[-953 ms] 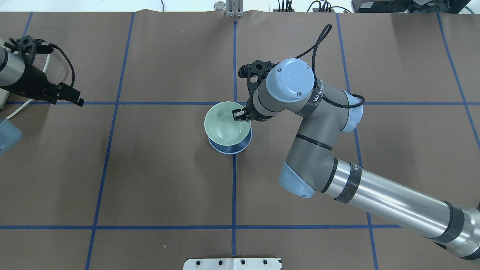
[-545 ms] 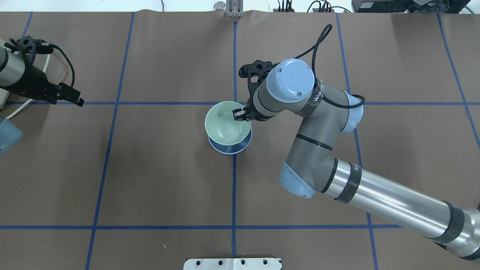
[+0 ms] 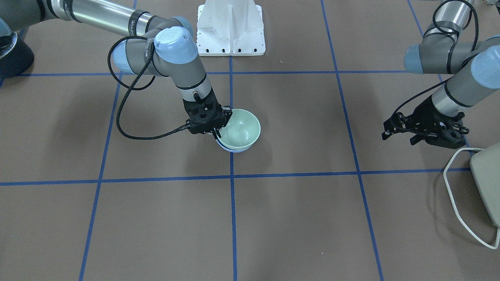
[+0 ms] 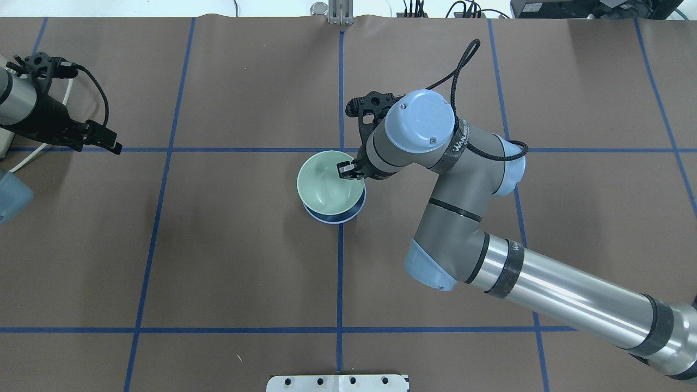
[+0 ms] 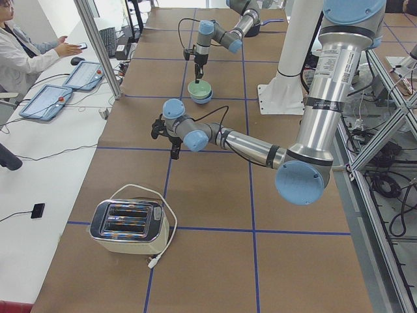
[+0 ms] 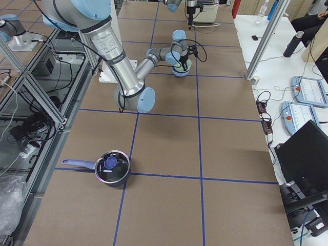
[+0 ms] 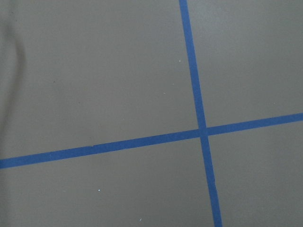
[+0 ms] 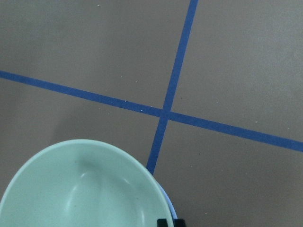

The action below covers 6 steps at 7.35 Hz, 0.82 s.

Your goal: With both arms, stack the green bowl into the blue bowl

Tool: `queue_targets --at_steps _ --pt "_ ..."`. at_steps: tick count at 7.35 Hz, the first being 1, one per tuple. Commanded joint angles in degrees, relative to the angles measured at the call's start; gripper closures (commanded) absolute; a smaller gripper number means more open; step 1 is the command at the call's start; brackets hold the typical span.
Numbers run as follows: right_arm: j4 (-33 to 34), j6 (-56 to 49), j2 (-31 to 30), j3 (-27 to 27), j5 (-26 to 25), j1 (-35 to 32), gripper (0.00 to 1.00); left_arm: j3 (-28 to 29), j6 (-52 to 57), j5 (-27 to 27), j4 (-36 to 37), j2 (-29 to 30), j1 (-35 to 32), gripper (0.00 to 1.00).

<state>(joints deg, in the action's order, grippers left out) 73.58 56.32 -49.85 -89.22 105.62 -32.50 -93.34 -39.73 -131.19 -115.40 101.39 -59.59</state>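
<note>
Green bowl [image 4: 326, 188] at centre of counter [image 4: 228, 261], sitting in blue bowl [image 4: 335, 219], which shows only as crescent beneath. Right gripper [image 4: 348, 170] pinches green bowl's right rim, one finger inside. Seating looks near-complete, though hard to judge. Lower straight, release once rims sit level, lift vertically to avoid tipping stack. Left gripper [image 4: 103, 140] idle at far left, fingers spread.

The table [image 4: 218, 245], covered in brown and gridded with blue tape lines [image 4: 340, 272], carries the blue bowl [image 4: 333, 217] at the centre of the overhead frame, with the green bowl [image 4: 326, 182] in it. A chrome toaster [image 5: 127, 226] stands lower left in the left side view. A lidded pot [image 6: 111, 167] stands lower left in the right side view, and the white pedestal base [image 3: 230, 29] is top centre in the front view.
</note>
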Motion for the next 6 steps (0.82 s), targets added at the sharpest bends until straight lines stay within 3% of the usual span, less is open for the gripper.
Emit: queue_targets --at_steps 1,2,3,4,5,6 --pt "-0.01 -0.07 -0.07 0.01 0.02 0.07 0.84 0.0 0.0 -0.03 0.0 0.03 0.0 0.03" --pt "-0.01 -0.33 -0.07 0.01 0.02 0.07 0.79 0.0 0.0 -0.03 -0.09 0.03 0.0 0.03" --pt "-0.01 -0.42 -0.16 0.01 0.02 0.07 0.63 0.0 0.0 -0.03 -0.18 -0.05 0.0 0.03" --pt "-0.01 -0.42 -0.16 0.01 -0.07 0.07 0.42 0.0 0.0 -0.03 -0.18 -0.14 0.0 0.03" --pt "-0.01 -0.42 -0.16 0.01 -0.07 0.07 0.09 0.0 0.0 -0.03 -0.18 -0.14 0.0 0.03" --pt "-0.45 -0.51 -0.25 0.01 -0.07 0.07 0.0 0.0 0.0 -0.03 -0.18 -0.14 0.0 0.03"
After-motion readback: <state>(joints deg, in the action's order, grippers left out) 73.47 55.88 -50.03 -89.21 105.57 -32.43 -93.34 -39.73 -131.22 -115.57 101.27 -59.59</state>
